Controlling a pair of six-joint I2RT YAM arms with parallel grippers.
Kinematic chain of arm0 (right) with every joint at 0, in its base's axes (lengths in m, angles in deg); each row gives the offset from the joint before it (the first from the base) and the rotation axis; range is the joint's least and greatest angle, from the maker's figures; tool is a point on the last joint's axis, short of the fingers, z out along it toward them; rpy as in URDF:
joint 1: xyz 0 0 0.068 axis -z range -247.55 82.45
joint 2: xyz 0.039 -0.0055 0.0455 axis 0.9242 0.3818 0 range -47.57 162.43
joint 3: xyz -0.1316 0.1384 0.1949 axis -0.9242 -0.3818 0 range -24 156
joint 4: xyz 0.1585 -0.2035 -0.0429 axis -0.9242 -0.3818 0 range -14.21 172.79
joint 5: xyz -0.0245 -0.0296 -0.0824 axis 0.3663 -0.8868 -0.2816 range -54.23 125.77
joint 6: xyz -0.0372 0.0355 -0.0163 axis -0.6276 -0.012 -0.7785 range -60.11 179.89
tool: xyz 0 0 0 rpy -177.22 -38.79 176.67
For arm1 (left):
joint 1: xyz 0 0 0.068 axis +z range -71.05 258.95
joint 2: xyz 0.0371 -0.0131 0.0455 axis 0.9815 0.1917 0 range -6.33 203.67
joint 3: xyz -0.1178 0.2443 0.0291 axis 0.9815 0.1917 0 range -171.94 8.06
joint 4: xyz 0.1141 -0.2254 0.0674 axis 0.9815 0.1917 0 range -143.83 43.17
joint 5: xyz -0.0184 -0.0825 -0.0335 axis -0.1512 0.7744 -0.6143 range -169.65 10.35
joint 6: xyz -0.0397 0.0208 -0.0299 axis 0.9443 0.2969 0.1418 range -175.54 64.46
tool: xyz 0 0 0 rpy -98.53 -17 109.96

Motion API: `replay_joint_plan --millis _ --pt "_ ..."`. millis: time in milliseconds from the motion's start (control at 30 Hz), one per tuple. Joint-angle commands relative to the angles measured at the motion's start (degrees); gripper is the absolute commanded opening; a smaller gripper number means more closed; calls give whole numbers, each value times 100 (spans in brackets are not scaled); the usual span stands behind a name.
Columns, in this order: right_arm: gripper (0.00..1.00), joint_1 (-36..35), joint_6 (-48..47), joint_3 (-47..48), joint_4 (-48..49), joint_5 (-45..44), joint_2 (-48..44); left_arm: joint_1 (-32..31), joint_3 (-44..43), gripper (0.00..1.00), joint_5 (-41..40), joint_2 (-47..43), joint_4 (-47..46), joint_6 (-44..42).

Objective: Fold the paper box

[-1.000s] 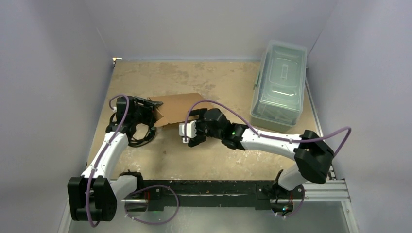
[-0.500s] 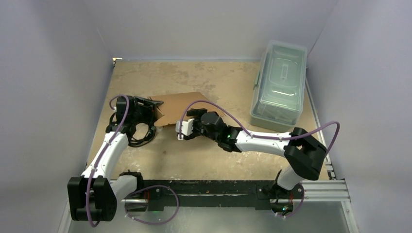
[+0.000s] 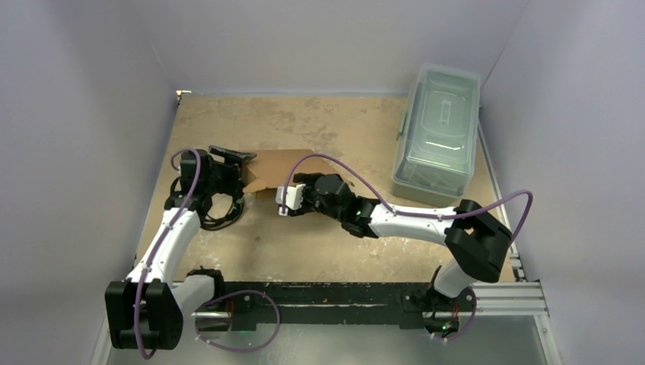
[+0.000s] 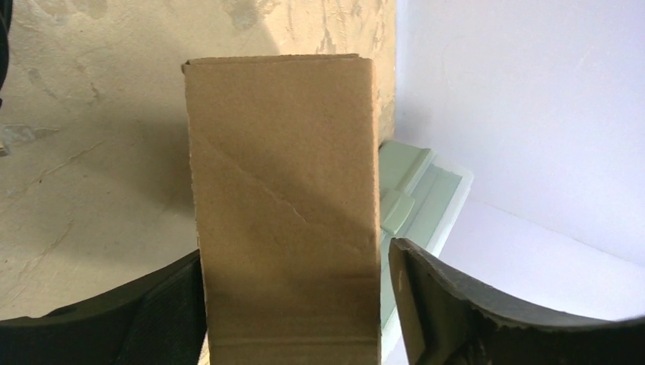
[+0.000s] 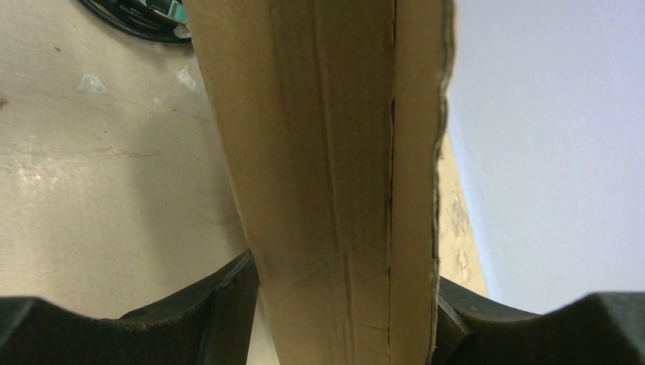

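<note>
- The paper box (image 3: pixel 283 169) is a partly folded brown sheet. It lies between the two arms with its long axis running from one gripper toward the other, and its left end is tilted up off the surface (image 3: pixel 319 243).
- From the left gripper (image 4: pixel 295 258), a folded panel runs straight out ahead between the fingers, away from the wrist. One finger touches the panel's edge, and a thin sliver of background shows beside the other. This grip is not firm, only loosely bracketing the panel.
- From the right gripper (image 5: pixel 346 268), a doubled layer of cardboard rises directly ahead and fills the whole space between the fingers, touching both. We read this as a wide hold on the box's near edge.
- Both grippers are already at the box. The right one sits nearer its middle and the left one at its end.
- We judge that the next fold turns on that shared axis, with one end acting as the anchor and the other as the hinge.
- The clear bin (image 3: pixel 437 133) stands well off to the right gripper's outer side, apart from the box.
</note>
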Motion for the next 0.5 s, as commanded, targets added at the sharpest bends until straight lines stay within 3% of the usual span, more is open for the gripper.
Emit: replay_joint_plan --millis 0,167,467 --pt "59 117 433 161 -2 435 -279 -14 -186 82 125 -298 -176 329" --pt "57 436 803 292 -273 751 -534 -8 -456 90 -274 -500 247 -124" --pt "55 1081 1666 621 -861 1842 -1011 18 -1222 91 -1089 -1040 871 -1647"
